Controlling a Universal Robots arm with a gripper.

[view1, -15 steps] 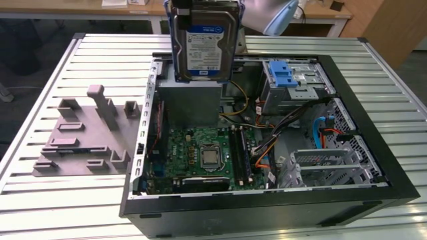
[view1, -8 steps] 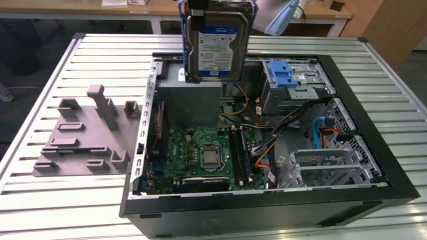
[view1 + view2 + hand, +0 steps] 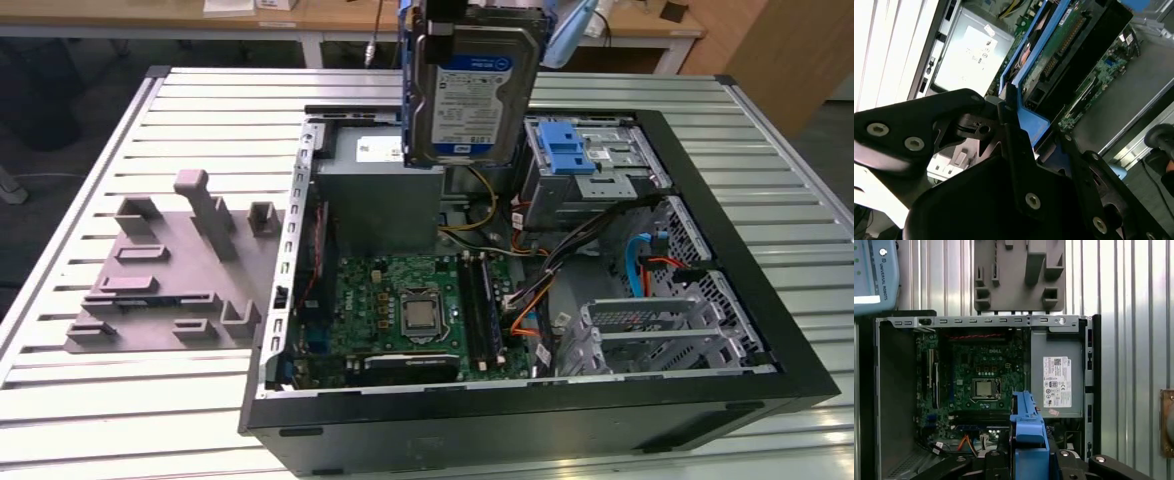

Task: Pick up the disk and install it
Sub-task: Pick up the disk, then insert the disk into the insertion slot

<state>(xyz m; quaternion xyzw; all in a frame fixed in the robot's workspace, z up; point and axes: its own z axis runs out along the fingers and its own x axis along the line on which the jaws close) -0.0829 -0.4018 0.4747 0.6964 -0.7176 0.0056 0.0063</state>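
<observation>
- Exterior view: you have the disk [image 3: 474, 90] hanging upright over the open computer case [image 3: 534, 405], above the grey power supply box [image 3: 380, 190] and near the drive cage [image 3: 587, 170].
- The pincer [image 3: 1014, 125] is clamped on its blue carrier rail; pickup looks done, installation not yet.
- Seating it, I judge, calls for rails squared to the cage.
- Your wrist points straight down.

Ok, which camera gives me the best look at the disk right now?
The exterior view: the disk hangs upright over the open computer case, its labelled face towards the camera. The second wrist view shows its circuit-board side and blue rail at a steep angle; the first wrist view catches its blue carrier end.
</observation>
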